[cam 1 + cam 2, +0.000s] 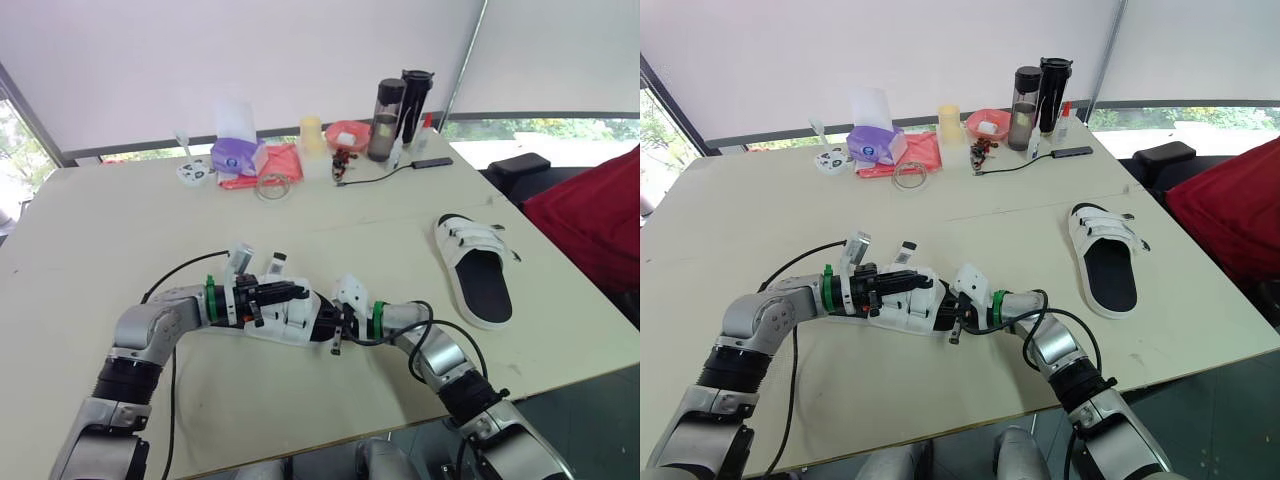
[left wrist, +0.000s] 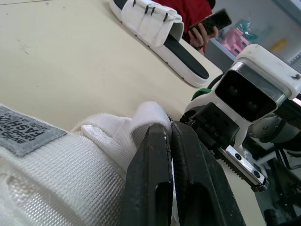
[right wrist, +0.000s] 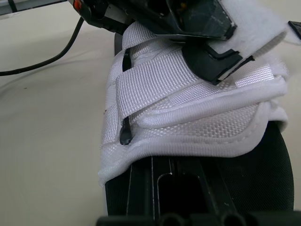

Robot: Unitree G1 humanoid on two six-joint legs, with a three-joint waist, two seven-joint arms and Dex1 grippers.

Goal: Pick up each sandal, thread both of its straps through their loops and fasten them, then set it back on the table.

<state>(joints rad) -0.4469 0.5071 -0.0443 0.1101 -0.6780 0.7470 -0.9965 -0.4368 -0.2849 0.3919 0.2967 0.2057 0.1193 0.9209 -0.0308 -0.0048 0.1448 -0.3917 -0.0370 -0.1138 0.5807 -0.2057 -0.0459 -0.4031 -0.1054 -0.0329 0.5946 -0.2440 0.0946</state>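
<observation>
One white sandal with a black footbed (image 1: 283, 322) lies at the table's near middle between my two grippers. My left gripper (image 2: 170, 126) is shut on the end of one of its white straps (image 2: 149, 113), just above the upper. My right gripper (image 1: 332, 326) presses against the sandal's other end, its tip tucked under the rim of the woven upper (image 3: 188, 122). A strap threaded through a black loop (image 3: 125, 134) shows in the right wrist view. The second sandal (image 1: 473, 268) rests flat at the right of the table, straps across its upper.
At the far edge stand two dark bottles (image 1: 398, 102), a purple tissue pack (image 1: 235, 155), a red cloth (image 1: 275, 163), a red bowl (image 1: 347, 133) and a cable (image 1: 385, 173). A person in red (image 1: 590, 220) sits at the right, holding a phone (image 2: 214, 21).
</observation>
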